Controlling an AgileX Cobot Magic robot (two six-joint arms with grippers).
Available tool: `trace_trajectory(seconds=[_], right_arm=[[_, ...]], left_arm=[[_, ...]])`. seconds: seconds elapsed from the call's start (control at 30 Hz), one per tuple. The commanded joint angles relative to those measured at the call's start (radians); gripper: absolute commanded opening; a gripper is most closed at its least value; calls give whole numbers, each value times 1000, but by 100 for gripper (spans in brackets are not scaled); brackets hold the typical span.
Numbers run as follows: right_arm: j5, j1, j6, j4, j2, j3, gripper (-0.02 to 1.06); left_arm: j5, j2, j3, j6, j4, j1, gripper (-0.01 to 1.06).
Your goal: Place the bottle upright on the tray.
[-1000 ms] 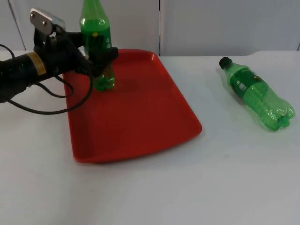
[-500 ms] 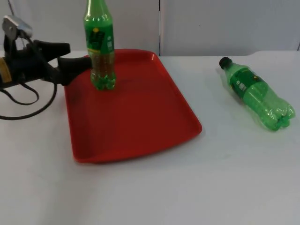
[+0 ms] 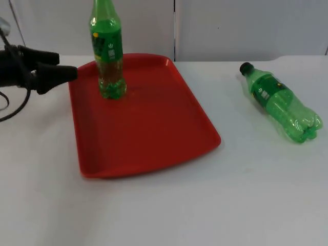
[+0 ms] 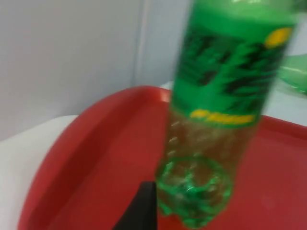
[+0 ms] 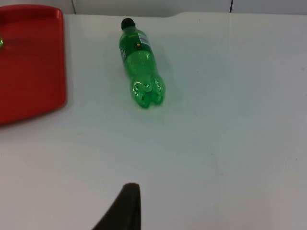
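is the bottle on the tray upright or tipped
Upright: the bottle stands base down on the red tray, neck up, free of the open left pincer.

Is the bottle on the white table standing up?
No, the bottle on the table lies on its side, to the right of the red tray.

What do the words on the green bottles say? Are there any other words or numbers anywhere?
Standing bottle on the red tray: its green label has a yellow spot and a yellow strip of print, too blurred to read.
Lying bottle on the white table: its label has small white marks, too small to read.
Tray, table, left gripper: no words or numbers.
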Motion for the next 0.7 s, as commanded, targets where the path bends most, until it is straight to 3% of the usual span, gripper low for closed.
trace_trajectory(seconds=[0.0, 0.1, 0.13, 0.27, 0.3, 0.43, 0.67], right_arm=[[-4, -7, 2, 1, -4, 1, 105], [-4, -7, 2, 1, -4, 1, 105], [-4, -7, 2, 1, -4, 1, 105], [-4, -7, 2, 1, -4, 1, 105], [-4, -7, 2, 1, -4, 1, 105], [-4, -7, 2, 1, -4, 1, 105], [-4, -7, 2, 1, -4, 1, 105]], left_arm=[[-12, -56, 4, -56, 83, 2, 92], [-12, -134, 4, -229, 191, 2, 92], [-12, -134, 4, -229, 191, 2, 92], [-12, -244, 4, -558, 242, 2, 92], [-12, -244, 4, -558, 242, 2, 92], [-12, -373, 4, -943, 189, 2, 92], [-12, -474, 4, -1141, -1, 8, 92]])
